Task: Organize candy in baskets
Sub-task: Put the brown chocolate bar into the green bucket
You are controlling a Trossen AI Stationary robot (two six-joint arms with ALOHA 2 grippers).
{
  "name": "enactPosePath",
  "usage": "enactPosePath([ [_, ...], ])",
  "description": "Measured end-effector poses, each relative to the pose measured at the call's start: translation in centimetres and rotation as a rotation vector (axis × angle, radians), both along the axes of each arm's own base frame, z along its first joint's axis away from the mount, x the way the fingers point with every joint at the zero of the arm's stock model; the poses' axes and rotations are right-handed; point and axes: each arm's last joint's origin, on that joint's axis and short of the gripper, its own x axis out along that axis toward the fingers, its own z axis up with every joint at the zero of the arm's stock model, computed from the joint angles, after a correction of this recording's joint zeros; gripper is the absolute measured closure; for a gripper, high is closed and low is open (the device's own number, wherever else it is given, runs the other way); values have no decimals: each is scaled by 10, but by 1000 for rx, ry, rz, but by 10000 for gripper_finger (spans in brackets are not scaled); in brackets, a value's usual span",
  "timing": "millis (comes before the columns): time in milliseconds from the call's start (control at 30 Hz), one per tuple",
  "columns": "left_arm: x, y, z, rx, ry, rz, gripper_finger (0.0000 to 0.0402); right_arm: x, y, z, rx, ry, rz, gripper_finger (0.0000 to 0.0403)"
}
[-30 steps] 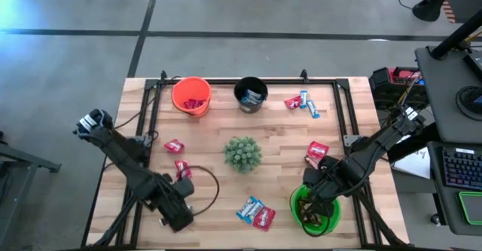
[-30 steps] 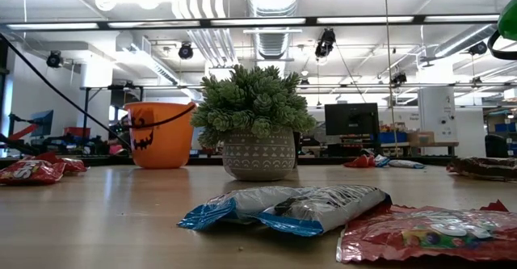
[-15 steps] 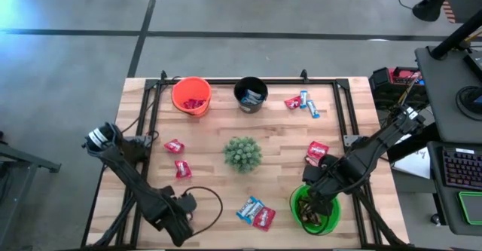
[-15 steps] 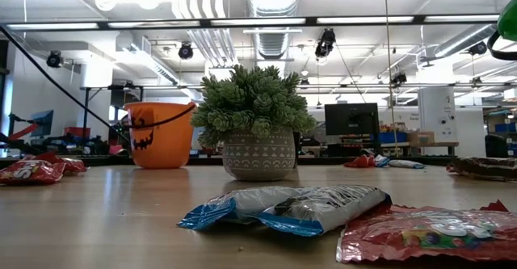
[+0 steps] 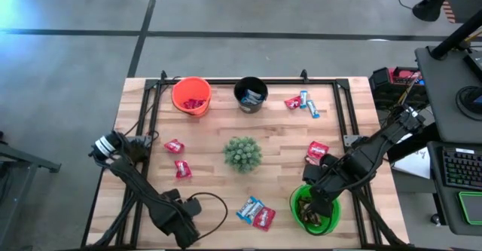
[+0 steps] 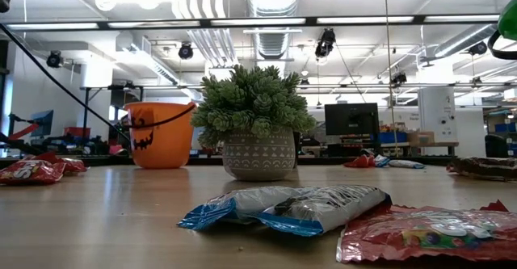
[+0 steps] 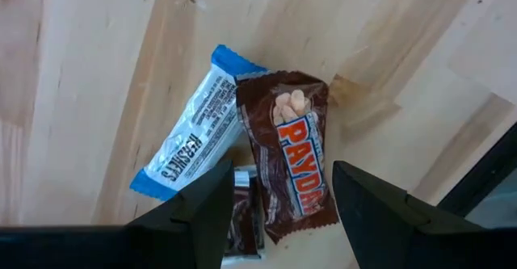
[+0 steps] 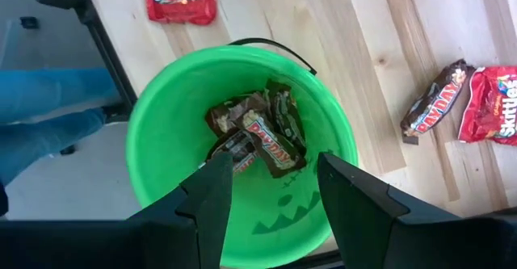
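Sorting was mid-way: the right gripper (image 8: 268, 190) hung with jaws part open and empty over the bright green plastic bucket (image 8: 153, 140) holding brown bars. The left gripper (image 7: 279, 208), jaws part open, hovered above a brown Payday bar (image 7: 292, 160); next, I judged, a descent and pinch.

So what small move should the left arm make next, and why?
Probably lower the left gripper onto the brown Payday bar. Its jaws are open just above it, and the bar lies loose on the table, overlapping a Hershey's bar.
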Motion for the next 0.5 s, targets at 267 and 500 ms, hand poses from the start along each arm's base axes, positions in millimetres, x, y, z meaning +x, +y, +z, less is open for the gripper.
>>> enactPosePath([
  [267,0,0,-3,6,1,8,210,0,0,4,8,-11,0,229],
  [500,-3,2,-19,-27,7,51,210,0,0,6,12,-15,0,229],
])
